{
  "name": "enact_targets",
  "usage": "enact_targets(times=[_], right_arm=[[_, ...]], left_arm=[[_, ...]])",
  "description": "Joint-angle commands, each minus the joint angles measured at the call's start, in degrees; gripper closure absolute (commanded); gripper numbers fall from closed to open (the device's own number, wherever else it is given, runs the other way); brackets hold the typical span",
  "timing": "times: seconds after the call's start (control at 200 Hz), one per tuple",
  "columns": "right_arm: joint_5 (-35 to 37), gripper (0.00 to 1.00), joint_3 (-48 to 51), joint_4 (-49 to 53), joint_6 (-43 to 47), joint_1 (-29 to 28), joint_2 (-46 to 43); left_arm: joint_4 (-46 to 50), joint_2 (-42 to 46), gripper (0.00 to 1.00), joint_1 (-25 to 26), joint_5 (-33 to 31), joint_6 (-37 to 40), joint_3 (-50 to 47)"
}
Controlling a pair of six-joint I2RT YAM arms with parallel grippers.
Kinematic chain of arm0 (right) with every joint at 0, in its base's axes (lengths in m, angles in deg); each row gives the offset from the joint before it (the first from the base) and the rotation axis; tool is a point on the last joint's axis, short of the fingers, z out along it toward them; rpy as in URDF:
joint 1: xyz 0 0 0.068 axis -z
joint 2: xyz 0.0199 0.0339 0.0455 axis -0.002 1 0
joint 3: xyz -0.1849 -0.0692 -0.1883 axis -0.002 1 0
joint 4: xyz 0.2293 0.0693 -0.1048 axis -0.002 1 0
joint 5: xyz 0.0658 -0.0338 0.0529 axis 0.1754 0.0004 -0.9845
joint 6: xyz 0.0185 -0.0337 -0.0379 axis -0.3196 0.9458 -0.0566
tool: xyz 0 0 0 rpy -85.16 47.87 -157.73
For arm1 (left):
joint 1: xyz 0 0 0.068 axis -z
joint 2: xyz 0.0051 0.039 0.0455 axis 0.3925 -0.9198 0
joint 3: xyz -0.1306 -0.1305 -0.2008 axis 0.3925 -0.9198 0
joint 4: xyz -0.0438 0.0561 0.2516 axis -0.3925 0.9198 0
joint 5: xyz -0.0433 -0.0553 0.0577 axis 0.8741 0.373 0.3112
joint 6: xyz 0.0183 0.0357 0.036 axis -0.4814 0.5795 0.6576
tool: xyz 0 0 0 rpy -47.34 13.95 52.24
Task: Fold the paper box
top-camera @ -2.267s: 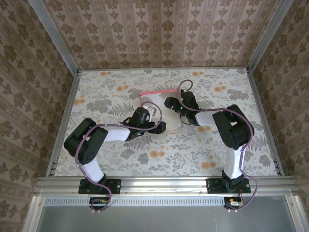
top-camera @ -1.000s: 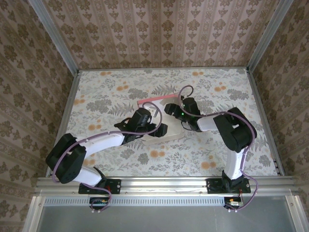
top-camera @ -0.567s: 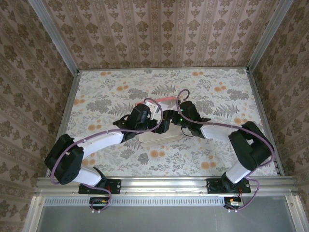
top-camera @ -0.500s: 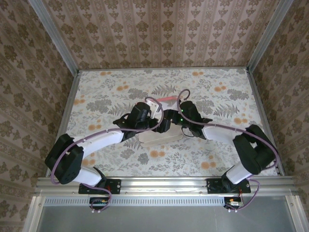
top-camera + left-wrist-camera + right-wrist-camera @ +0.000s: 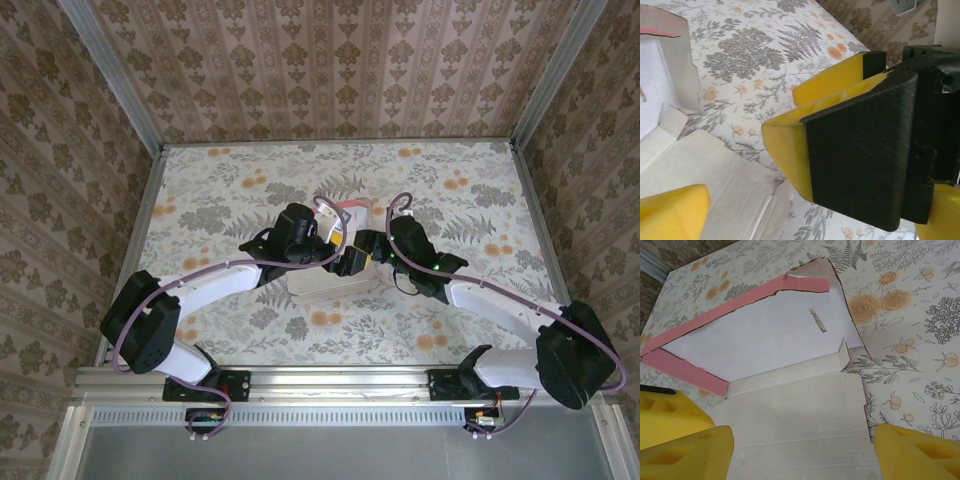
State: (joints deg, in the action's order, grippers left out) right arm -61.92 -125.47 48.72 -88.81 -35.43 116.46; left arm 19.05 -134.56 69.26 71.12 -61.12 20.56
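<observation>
The paper box (image 5: 318,283) lies unfolded in the middle of the table, pale inner side up, with a pink flap (image 5: 352,206) standing at its far edge. My left gripper (image 5: 333,243) and right gripper (image 5: 354,258) hover nose to nose over it. In the right wrist view the pale ribbed panel (image 5: 795,415) lies between my open right gripper's (image 5: 802,452) yellow fingers, and pink strips (image 5: 730,302) edge the white panel behind. In the left wrist view the card (image 5: 705,165) lies beside a yellow finger (image 5: 670,212). The right gripper's yellow and black finger (image 5: 855,150) stands close in front.
A floral cloth (image 5: 480,200) covers the table. Patterned walls and aluminium posts (image 5: 140,230) close in the left, right and back. The rail with both arm bases (image 5: 330,380) runs along the near edge. The right arm stretches low across the near right.
Both grippers have drawn together over the box's middle. The right arm's elbow swung down and out to the right. The pink flap now shows much shorter behind the grippers.
</observation>
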Motion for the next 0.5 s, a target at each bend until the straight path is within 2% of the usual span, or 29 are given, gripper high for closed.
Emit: enact_targets(times=[0.0,0.16,0.495], right_arm=[[0.81,0.27,-2.47,7.04,4.37,-0.4,-3.75],[-1.2,0.28,-4.69,11.76,7.46,1.48,-5.36],[-9.5,0.28,-12.41,18.44,14.44,10.82,-4.6]], left_arm=[[3.4,-0.42,0.0,-3.94,-4.14,1.67,0.05],[5.47,1.89,0.0,-5.6,-4.57,2.15,-0.51],[15.2,6.39,0.0,-8.94,-7.87,4.85,3.86]])
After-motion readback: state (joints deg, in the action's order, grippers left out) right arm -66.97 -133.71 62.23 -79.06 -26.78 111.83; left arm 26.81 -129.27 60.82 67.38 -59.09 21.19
